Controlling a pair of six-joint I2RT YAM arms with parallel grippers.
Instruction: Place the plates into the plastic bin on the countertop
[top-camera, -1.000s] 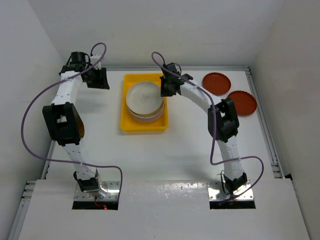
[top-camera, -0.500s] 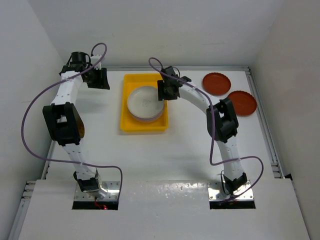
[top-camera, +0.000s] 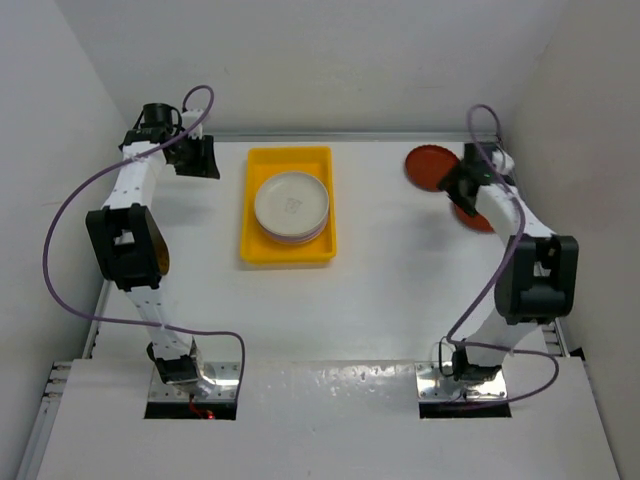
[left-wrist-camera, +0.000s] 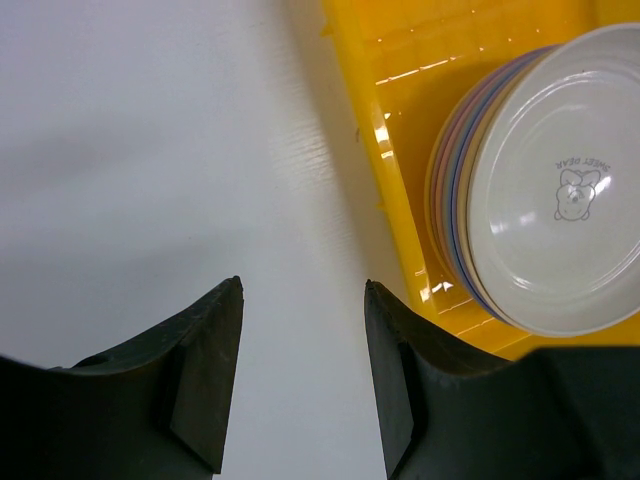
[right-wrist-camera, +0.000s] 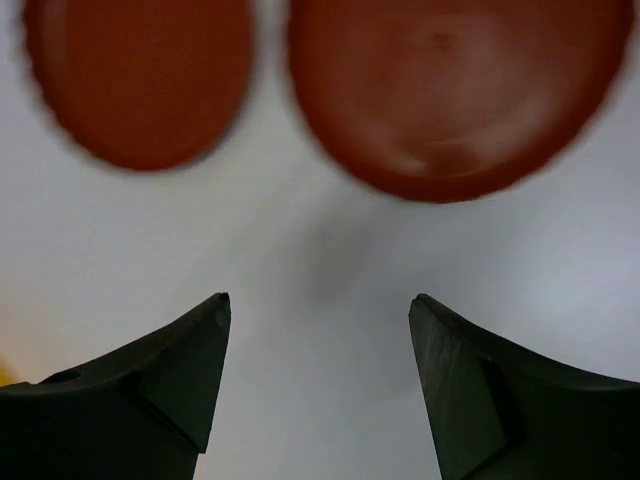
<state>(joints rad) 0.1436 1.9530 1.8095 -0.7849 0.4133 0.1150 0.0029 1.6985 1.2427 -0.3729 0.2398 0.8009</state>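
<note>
We see the white counter (top-camera: 390, 300) carrying the yellow bin (top-camera: 288, 254), which holds a stack of plates (top-camera: 291, 204), cream on top. Two red-brown plates (right-wrist-camera: 450, 90) lie side by side on the counter at the far right. Our right gripper (right-wrist-camera: 320, 300) hovers over them, jaws wide and empty. Our left gripper (left-wrist-camera: 303, 283), jaws apart and empty, hangs beside the bin.

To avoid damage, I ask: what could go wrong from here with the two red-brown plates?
The open right gripper faces the narrow gap between the first red-brown plate and the second red-brown plate; gripping one might push the other. The plate stack in the yellow bin looks staggered, so an added plate might slide off.
</note>
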